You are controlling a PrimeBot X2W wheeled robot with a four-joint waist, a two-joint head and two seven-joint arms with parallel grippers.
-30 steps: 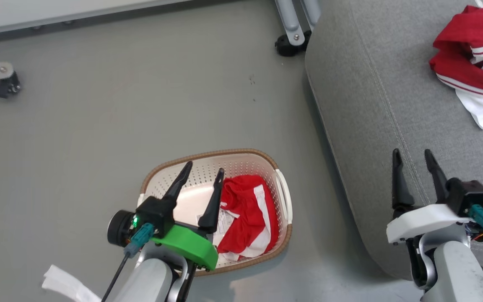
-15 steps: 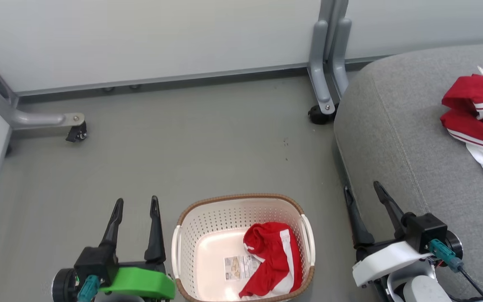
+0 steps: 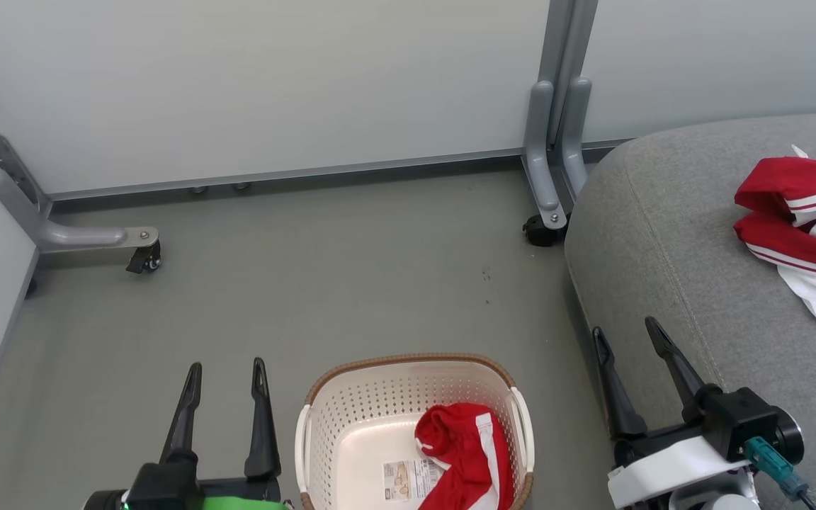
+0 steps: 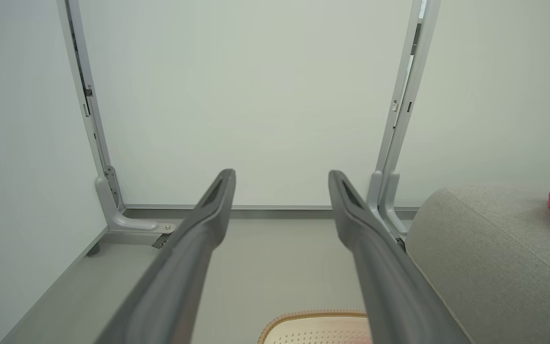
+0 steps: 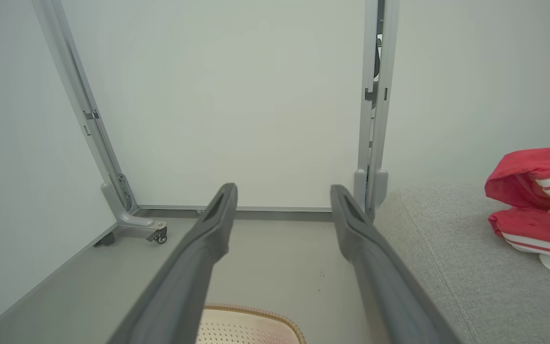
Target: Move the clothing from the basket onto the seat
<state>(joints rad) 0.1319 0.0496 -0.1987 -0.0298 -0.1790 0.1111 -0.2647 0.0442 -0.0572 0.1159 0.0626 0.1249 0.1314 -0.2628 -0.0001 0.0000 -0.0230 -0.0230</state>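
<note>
The cream basket (image 3: 330, 432) with its brown rim sits on the floor at the bottom centre of the head view; its far rim also shows as the basket (image 4: 313, 317) and the basket (image 5: 251, 315) in the wrist views. One red garment with a white stripe (image 3: 461, 453) lies inside it, next to a paper label (image 3: 408, 480). A second red and white garment (image 3: 801, 223) lies on the grey seat (image 3: 663, 234) at the right, seen too as the garment (image 5: 537, 205). My left gripper (image 3: 227, 372) is open left of the basket. My right gripper (image 3: 627, 333) is open by the seat's left edge.
Pale partition walls close the back and left. Their grey metal feet with castors stand on the floor: one foot (image 3: 96, 237) at the left, another (image 3: 546, 191) beside the seat's far corner. Grey floor (image 3: 323, 269) stretches between the basket and the wall.
The head camera has tilted up, so the wall came into view and the basket slid to the bottom. My left gripper came out from over the basket to its left side, holding nothing.
</note>
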